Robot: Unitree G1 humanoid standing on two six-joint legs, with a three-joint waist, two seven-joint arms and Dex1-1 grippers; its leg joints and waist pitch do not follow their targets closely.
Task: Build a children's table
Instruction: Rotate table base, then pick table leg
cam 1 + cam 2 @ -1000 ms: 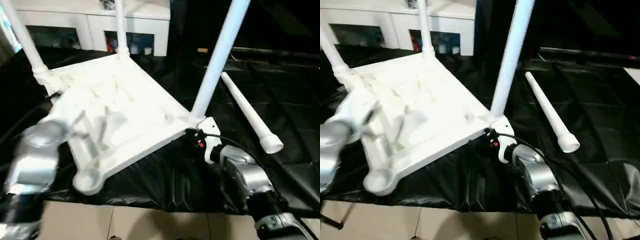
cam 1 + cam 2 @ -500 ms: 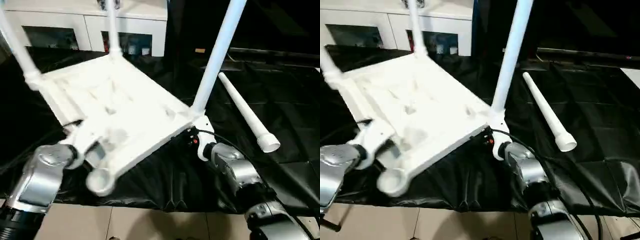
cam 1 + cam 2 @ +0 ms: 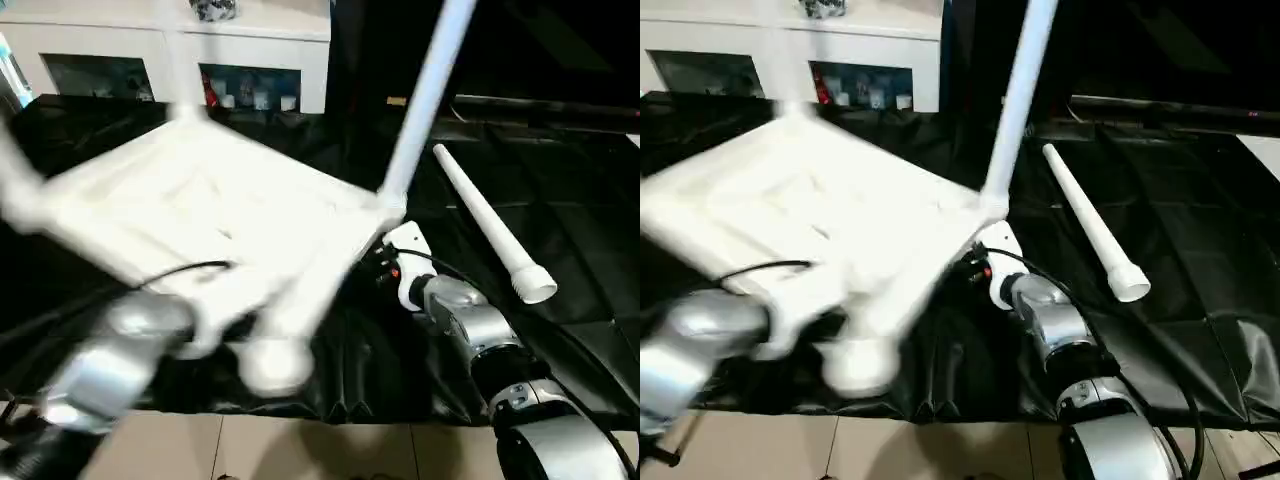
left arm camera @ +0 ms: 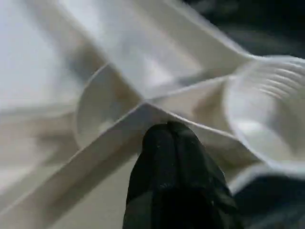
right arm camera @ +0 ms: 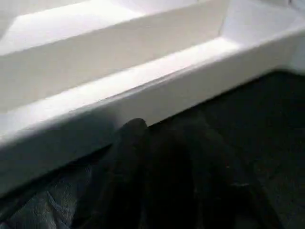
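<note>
The white tabletop (image 3: 200,210) lies underside up on the black cloth, tilted and smeared by motion. One white leg (image 3: 420,110) stands in its right corner socket. Blurred legs rise at the far and left corners (image 3: 12,180). The near corner socket (image 3: 272,365) holds nothing. A loose leg (image 3: 485,220) lies on the cloth to the right. My left gripper (image 4: 167,136) is shut, its tips pressed against a rib beside the near socket (image 4: 271,114). My right gripper (image 3: 385,262) sits low under the tabletop's edge wall (image 5: 143,95), by the corner with the standing leg.
A white cabinet (image 3: 250,60) with glass doors stands behind the work. The black cloth (image 3: 560,200) stretches away to the right. Pale floor tiles (image 3: 300,445) show along the near edge. A black cable (image 3: 420,262) loops over my right wrist.
The tabletop has swung, its near socket corner sliding to the right together with my left arm. My right arm has edged in closer under the corner with the standing leg.
</note>
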